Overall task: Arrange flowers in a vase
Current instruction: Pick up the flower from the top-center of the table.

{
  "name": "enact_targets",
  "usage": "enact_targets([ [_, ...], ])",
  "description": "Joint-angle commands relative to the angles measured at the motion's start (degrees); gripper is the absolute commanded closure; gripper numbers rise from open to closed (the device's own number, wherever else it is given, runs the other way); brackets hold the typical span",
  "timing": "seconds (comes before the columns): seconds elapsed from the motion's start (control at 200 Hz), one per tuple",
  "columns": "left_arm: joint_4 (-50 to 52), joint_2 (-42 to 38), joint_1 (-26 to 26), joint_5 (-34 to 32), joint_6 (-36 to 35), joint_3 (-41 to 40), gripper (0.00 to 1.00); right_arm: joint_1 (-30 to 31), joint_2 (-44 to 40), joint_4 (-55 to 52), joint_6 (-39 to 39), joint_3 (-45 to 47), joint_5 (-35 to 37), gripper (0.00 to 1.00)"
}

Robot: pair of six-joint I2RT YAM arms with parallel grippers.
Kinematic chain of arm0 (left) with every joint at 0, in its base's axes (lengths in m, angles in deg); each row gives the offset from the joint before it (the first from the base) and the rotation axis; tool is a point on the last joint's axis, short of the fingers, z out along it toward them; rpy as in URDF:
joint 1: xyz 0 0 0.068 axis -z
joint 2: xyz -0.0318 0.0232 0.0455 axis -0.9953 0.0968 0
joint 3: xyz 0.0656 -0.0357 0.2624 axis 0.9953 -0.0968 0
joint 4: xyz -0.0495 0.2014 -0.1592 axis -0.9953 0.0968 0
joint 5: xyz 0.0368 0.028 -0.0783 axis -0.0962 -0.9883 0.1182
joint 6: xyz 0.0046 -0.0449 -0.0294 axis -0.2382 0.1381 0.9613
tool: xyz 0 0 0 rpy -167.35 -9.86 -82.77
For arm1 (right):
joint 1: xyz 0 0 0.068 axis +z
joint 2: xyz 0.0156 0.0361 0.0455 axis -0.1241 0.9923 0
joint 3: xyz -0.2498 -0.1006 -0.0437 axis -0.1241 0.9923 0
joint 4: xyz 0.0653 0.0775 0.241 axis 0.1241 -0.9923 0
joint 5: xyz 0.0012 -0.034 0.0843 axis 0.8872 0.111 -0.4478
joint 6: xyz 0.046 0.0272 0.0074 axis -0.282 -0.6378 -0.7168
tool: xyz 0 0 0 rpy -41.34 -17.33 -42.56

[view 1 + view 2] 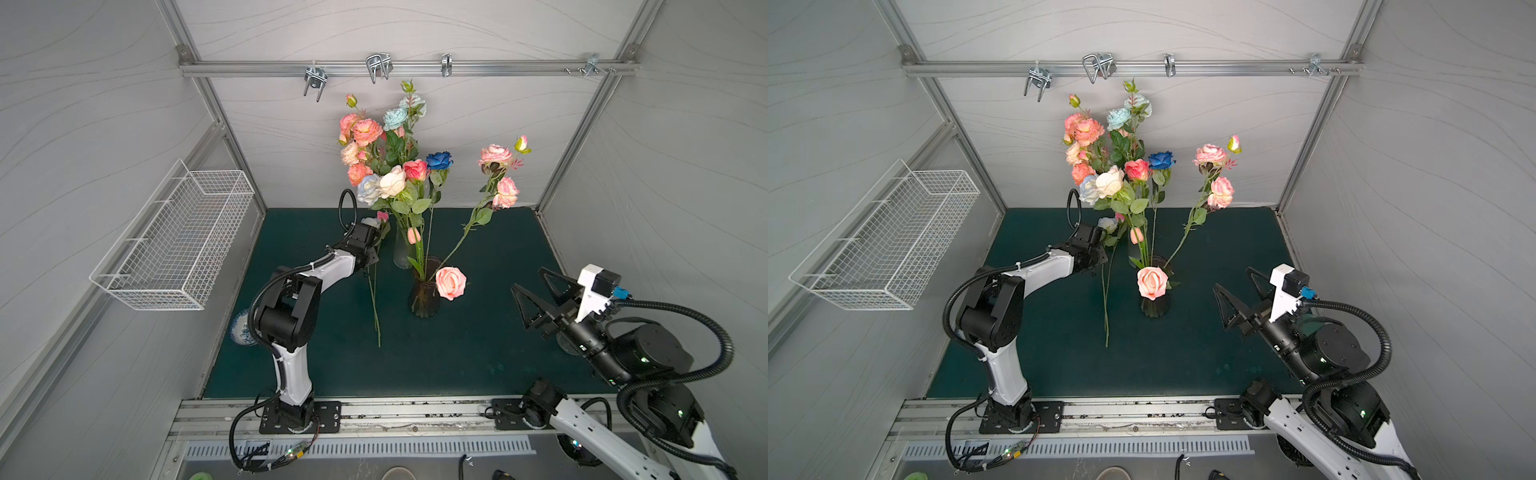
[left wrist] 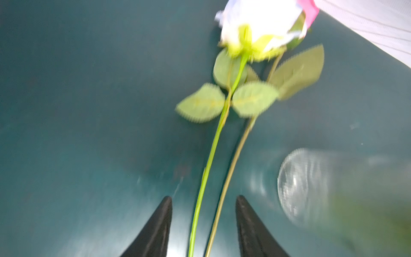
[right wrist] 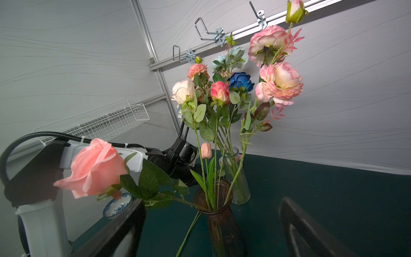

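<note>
half spread, straddled stems [image 2: 210, 160] of two flowers [image 2: 255, 26] on the mat [image 1: 457, 353] beside the clear vase [image 2: 302, 187] with the left gripper [image 2: 204, 198]; hung the right gripper [image 1: 528, 279] wide apart, empty. needed one stem centred before pinching.

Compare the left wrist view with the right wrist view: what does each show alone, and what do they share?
Left wrist only: a white rose, with the open left hand either side of its stem. Right wrist only: the dark vase, peach rose, blue rose and wire basket. Both: the clear vase and green mat.
</note>
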Motion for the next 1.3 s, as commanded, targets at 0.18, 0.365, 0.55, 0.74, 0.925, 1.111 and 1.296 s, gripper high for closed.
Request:
enact_targets([
  [0.18,2.4,12.2,-0.1,-2.8,-2.6,8.5,0.55,0.3,-1.2,-1.9,1.6,-1.5,1.8,0.05],
  [0.365,14.4,16.5,-0.5,-8.4,-1.8,15.7,0.63,0.3,-1.2,-1.9,1.5,-1.8,1.7,0.05],
  [0.55,18.9,15.7,-1.2,-10.4,0.5,13.3,0.93,0.3,-2.0,-2.1,1.6,-1.9,1.7,0.05],
  [0.74,13.5,3.3,-3.5,-9.6,5.1,0.5,1.00,0.3,-2.3,-2.6,1.2,-2.1,1.4,0.05],
  [0.925,7.6,-17.0,-3.4,-10.0,6.6,-12.7,1.00,0.3,-2.7,-2.4,0.7,-1.5,1.1,0.05],
  [1.111,2.1,-36.7,-2.1,-10.8,4.3,-21.7,1.00,0.3,-3.1,-2.3,0.4,-1.0,1.1,0.05],
  [1.296,-1.8,-51.5,9.0,-23.8,-6.3,-18.3,1.00,0.3,-2.6,-1.8,-0.1,-1.3,0.3,0.05],
])
